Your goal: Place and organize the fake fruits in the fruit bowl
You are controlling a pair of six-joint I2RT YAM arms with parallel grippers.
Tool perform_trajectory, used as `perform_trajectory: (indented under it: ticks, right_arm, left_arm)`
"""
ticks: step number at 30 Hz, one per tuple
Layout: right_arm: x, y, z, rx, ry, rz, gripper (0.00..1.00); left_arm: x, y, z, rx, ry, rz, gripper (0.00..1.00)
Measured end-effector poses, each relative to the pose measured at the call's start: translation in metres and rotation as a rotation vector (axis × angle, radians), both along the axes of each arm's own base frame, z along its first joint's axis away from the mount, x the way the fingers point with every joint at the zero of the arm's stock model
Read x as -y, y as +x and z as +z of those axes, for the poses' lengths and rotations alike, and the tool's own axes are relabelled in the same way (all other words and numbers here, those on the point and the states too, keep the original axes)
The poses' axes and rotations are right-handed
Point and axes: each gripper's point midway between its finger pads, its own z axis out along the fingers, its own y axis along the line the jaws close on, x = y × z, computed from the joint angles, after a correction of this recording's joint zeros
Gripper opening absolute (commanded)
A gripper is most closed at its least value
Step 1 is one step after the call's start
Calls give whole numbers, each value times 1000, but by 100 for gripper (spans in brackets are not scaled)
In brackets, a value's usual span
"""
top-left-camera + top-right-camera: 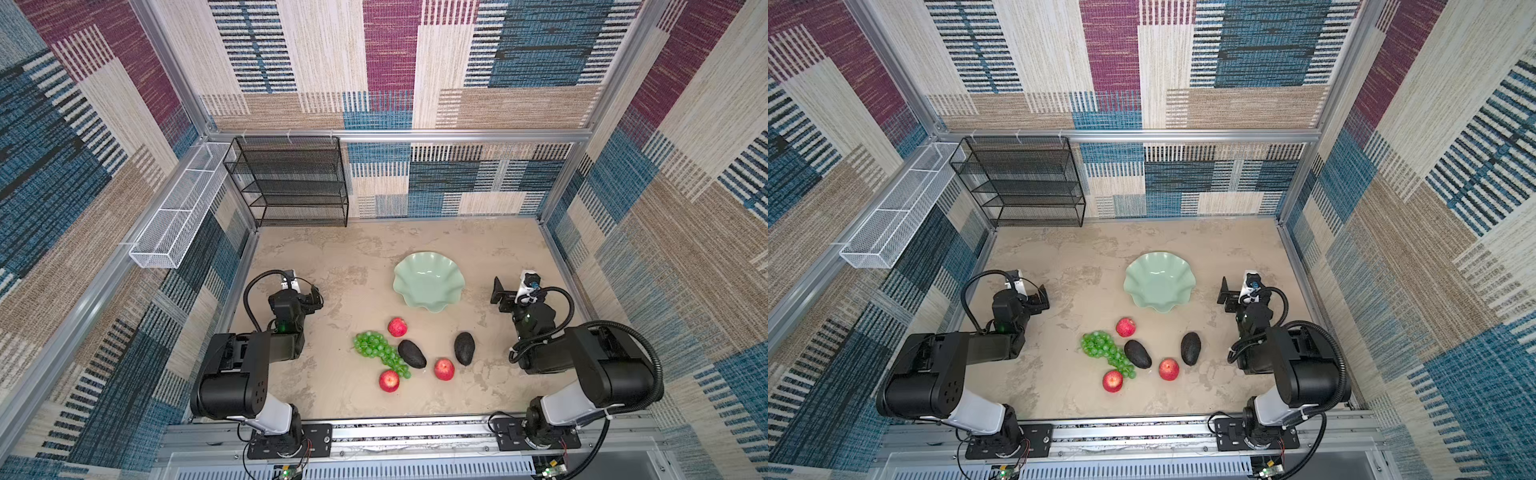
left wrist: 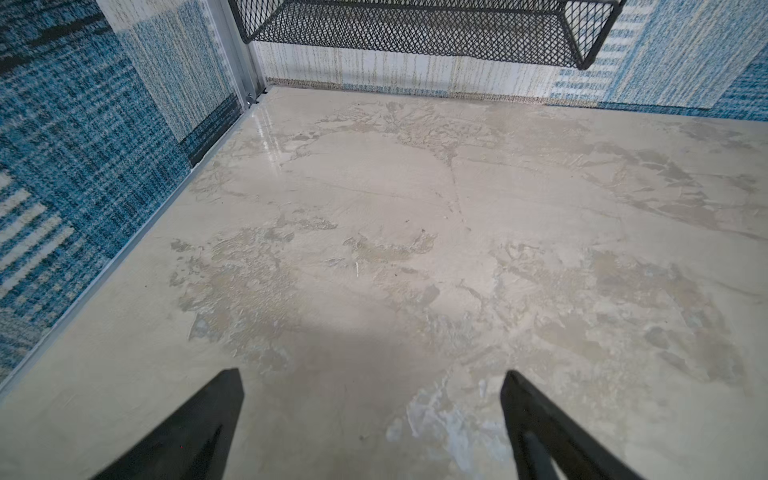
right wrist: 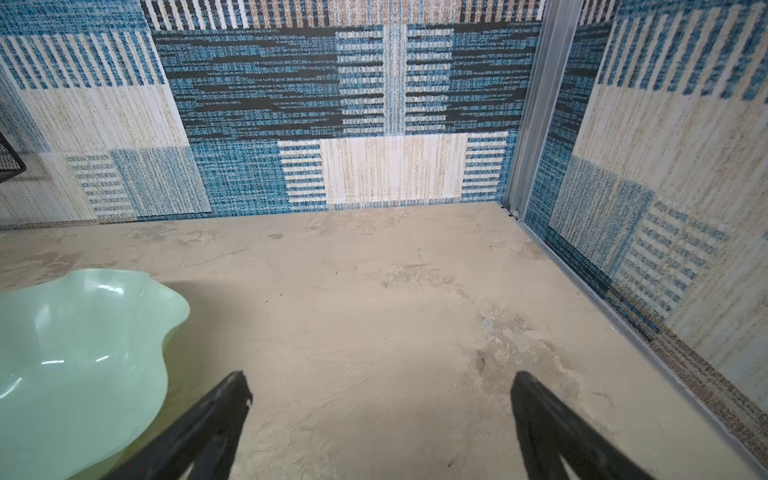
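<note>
Okay so, scanning left to right in both top views: a white mesh basket point(image 1: 166, 237) hangs on the left wall, and a black mesh rack point(image 1: 291, 183) hangs on the back wall at the left, above the beige table point(image 1: 332, 399). Next comes the left gripper point(image 1: 311, 296), low over bare tabletop near the left wall, jaws spread wide and holding nothing. The left wrist view shows its black fingertips point(image 2: 224, 390) far apart over plain table. Then the fruit, all lying on the table in a loose cluster toward the front middle. The green grapes point(image 1: 376, 351) run diagonally, with the back apple point(image 1: 397, 327) just beside their far end and the front apple point(image 1: 389, 380) touching their near end. The left avocado point(image 1: 411, 353) lies tilted right up against the grapes, and the third apple point(image 1: 444, 369) sits just beside its front tip. The right avocado point(image 1: 464, 348) lies near that apple but apart from it. The fruit bowl point(image 1: 428, 286), pale mint with a wavy rim, sits behind the cluster, apart from every fruit. Last, the right gripper point(image 1: 500, 298) is between the bowl and the right wall, jaws also wide and gripping nothing. In the right wrist view the bowl's edge is close by one finger.
</note>
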Motion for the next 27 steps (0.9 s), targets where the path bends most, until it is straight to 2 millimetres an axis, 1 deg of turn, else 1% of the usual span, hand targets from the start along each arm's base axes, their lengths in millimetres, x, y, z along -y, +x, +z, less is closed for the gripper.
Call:
perform_trajectory:
  ticks: [6,9,27]
  right_arm:
    - [0,0,0,0,0,0,100]
    - [0,0,0,0,0,0,100]
    - [0,0,0,0,0,-1,100]
  left_arm:
    - [1,0,0,0,2,-6,99]
    - [5,2,1,1,-4,-31,99]
    - [8,3,1,-1,-10,-51,99]
